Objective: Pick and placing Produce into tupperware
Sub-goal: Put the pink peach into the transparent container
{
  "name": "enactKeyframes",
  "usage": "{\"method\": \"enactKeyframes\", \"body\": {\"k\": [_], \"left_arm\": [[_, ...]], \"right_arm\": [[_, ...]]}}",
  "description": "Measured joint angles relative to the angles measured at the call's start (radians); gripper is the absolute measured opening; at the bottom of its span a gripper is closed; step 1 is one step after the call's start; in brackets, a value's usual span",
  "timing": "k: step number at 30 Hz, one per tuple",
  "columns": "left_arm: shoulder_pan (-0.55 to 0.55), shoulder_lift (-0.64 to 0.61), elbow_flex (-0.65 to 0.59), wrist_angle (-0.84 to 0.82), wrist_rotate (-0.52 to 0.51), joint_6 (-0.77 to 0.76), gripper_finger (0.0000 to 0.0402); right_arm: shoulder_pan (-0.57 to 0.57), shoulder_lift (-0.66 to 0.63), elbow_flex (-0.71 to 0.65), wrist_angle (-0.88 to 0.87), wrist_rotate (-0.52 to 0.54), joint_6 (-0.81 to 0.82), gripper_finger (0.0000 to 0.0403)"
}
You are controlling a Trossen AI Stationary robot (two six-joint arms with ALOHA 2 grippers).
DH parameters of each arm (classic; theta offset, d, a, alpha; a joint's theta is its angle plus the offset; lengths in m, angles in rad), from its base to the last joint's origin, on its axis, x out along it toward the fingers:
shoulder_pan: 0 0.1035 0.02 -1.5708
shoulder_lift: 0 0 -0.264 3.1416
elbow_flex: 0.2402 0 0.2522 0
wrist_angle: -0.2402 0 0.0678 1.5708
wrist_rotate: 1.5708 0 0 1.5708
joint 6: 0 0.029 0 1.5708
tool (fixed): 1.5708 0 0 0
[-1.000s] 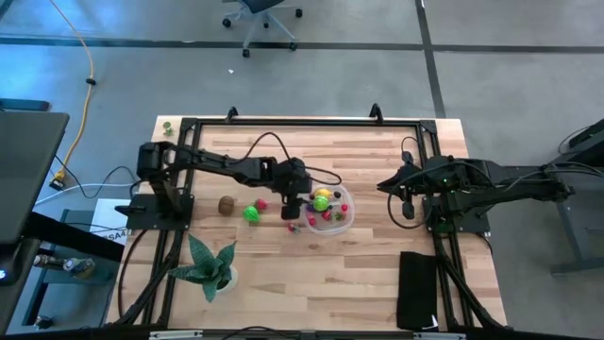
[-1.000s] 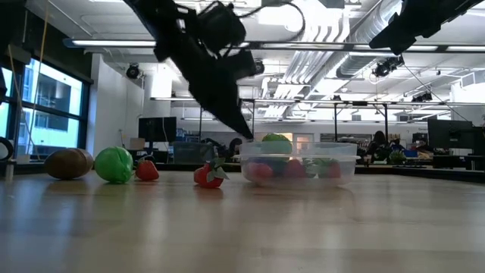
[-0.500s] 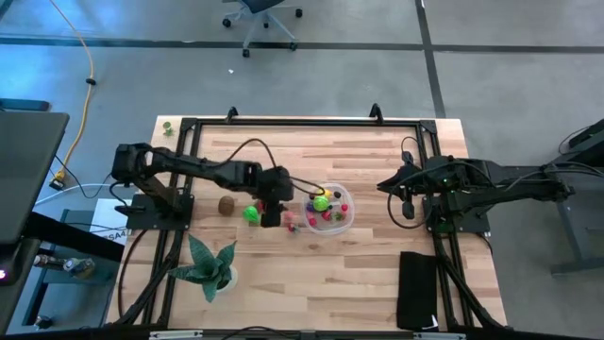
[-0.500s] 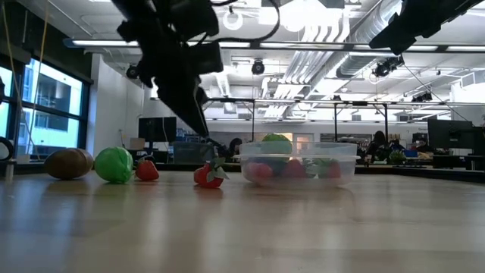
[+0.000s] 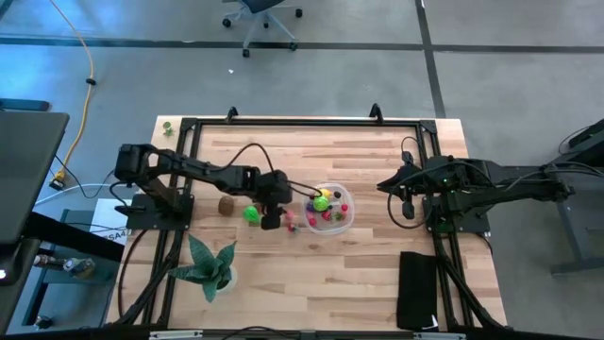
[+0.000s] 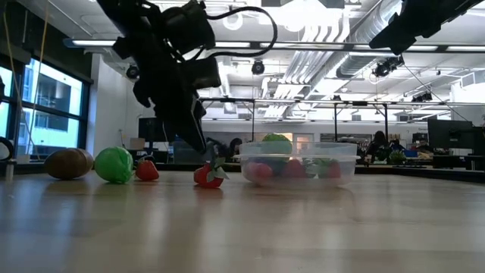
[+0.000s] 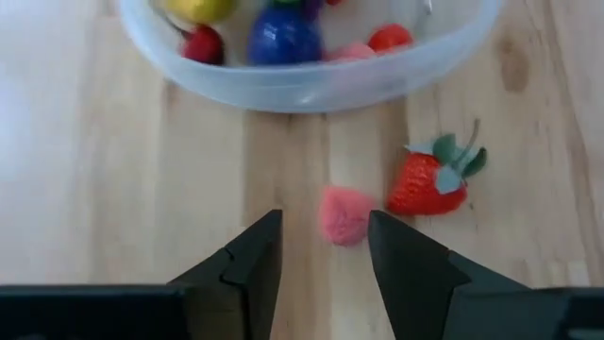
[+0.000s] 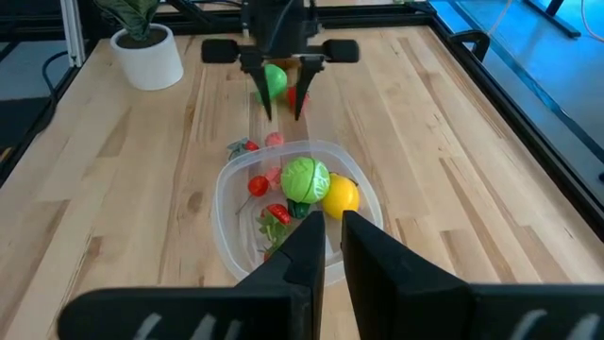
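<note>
- Since a second ago the left gripper (image 5: 271, 219) has drawn back from the small clear rounded-square plastic tupperware (image 5: 345, 219) and now hangs just beside its rim, jaws spread apart and empty.
- Several toy pieces already sit inside the tupperware, among them a green cabbage-like ball (image 8: 304, 178) and a yellow fruit (image 8: 341, 195).
- Five pieces lie on the wooden desk (image 5: 311, 274) outside the tupperware: a small pink piece (image 7: 344, 213), a red toy strawberry (image 7: 429, 180), another red piece, a green ball (image 5: 250, 213) and a brown one (image 5: 226, 204).
- The pink piece lies ahead of the open jaws, nearly in line with the gap, between them and the tupperware wall.
- The right gripper (image 8: 325, 231) waits off the tupperware's far side, jaws slightly apart, holding nothing.
</note>
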Motion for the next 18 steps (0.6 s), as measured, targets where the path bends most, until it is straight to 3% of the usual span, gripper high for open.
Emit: {"method": "enactKeyframes", "body": {"k": [18], "left_arm": [[-0.019, 0.110, 0.000, 0.091, 0.010, 0.002, 0.0161]], "right_arm": [[0.000, 0.000, 0.000, 0.000, 0.000, 0.000, 0.0030]]}}
